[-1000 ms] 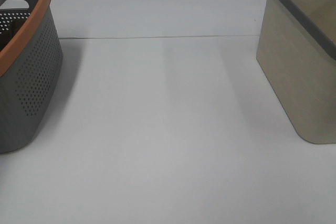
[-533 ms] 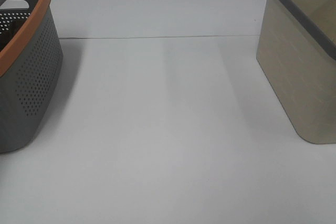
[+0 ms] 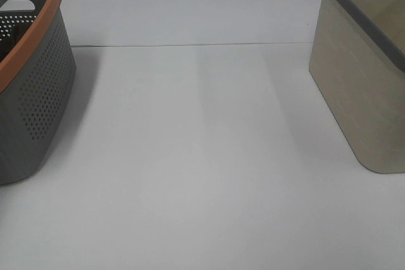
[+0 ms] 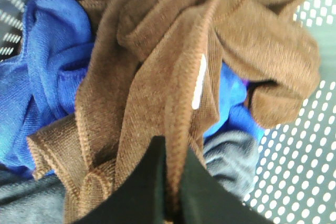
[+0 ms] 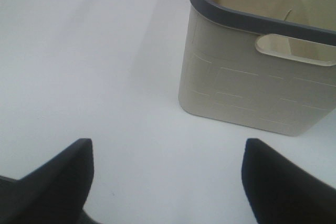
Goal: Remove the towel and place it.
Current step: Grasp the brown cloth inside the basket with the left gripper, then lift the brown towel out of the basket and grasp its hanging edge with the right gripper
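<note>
towel (image 4: 157, 61): brown, ribbed weave, bunched in soft folds
my left fingers (image 4: 202, 192): black, clamped on a towel fold
my right fingers (image 5: 63, 182): dark, wedge-shaped, apart

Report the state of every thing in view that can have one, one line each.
Grey perforated plastic basket with orange rim: upright, holding cloths.
Dark reddish-brown soft towel: bunched inside that basket, pinched by the left gripper.
Left gripper: shut on the towel.
Blue cloth: crumpled against the towel.
Right gripper: open, holding nothing, above the white table.
Beige plastic basket with dark grey rim: upright; visible interior bare.
</note>
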{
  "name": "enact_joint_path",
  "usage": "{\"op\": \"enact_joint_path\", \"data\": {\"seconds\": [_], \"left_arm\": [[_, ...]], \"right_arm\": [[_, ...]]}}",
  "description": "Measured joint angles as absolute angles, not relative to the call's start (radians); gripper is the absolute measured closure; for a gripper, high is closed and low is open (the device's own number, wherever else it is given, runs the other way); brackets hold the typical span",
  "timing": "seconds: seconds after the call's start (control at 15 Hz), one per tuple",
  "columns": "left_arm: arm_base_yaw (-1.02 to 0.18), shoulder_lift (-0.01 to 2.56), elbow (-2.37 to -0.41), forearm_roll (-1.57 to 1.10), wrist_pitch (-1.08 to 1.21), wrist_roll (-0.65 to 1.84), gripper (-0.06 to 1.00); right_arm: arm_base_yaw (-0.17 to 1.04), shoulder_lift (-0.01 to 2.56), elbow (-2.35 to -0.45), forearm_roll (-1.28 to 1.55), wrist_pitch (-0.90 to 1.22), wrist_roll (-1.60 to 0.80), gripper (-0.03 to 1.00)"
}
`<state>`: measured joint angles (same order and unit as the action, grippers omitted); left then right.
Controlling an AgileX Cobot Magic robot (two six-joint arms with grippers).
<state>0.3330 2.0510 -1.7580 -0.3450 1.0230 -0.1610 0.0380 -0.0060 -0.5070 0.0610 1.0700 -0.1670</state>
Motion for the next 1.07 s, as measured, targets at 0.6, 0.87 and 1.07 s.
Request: {"op": "enact_joint_path", "data": {"seconds": [0.6, 0.87, 1.07], "left_arm": [[0.333, 2.051, -1.823, -0.591, 1.048, 0.000, 0.94], [0.333, 2.004, -1.849, -0.689, 1.073, 0.080, 0.94], [0.333, 1.928, -1.849, -0.705, 1.074, 0.096, 0.94]], "right_arm": [[0.038, -0.006, -0.507, 0.061, 1.070, -0.167, 0.22], [0.038, -0.006, -0.507, 0.061, 1.070, -0.167, 0.22], [0.038, -0.006, -0.507, 0.061, 1.070, -0.167, 0.22]]}}
